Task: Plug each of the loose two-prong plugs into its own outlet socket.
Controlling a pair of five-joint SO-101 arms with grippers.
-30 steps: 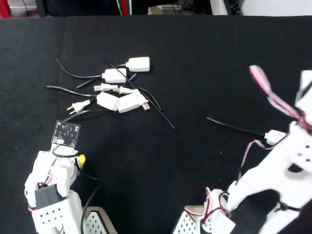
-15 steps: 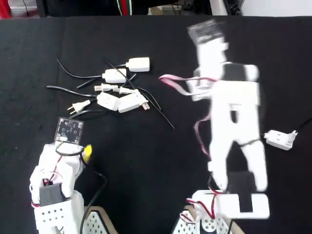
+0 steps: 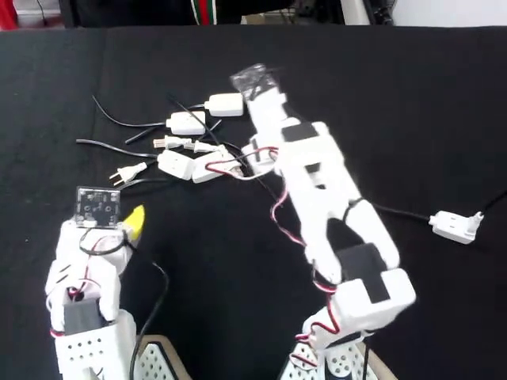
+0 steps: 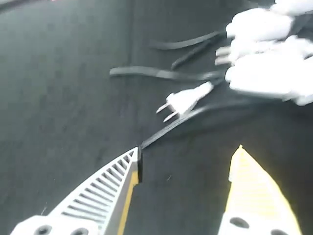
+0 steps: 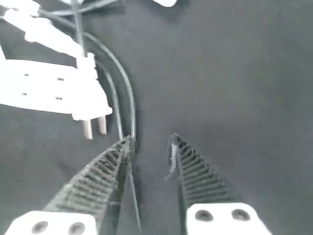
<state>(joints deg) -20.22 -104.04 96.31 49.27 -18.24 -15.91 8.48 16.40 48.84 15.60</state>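
Several white outlet sockets (image 3: 188, 123) and small two-prong plugs (image 3: 170, 142) lie tangled with black cords at the table's back left. A loose plug (image 3: 127, 172) (image 4: 183, 100) lies at the pile's near-left edge, just ahead of my left gripper (image 4: 188, 149), which is open and empty, its yellow finger (image 3: 135, 222) showing from above. My right arm (image 3: 317, 174) stretches over the pile. Its gripper (image 5: 151, 139) is open above the cloth, with a black cord (image 5: 128, 103) by one finger and a white block with two prongs (image 5: 54, 93) just beside it.
Another white outlet socket (image 3: 450, 226) with its cord lies alone at the right edge. The black cloth (image 3: 380, 103) covers the whole table. Both arm bases stand at the near edge.
My right arm has swung from the table's right side leftward across to the pile. The left arm has shifted slightly forward, toward the loose plug.
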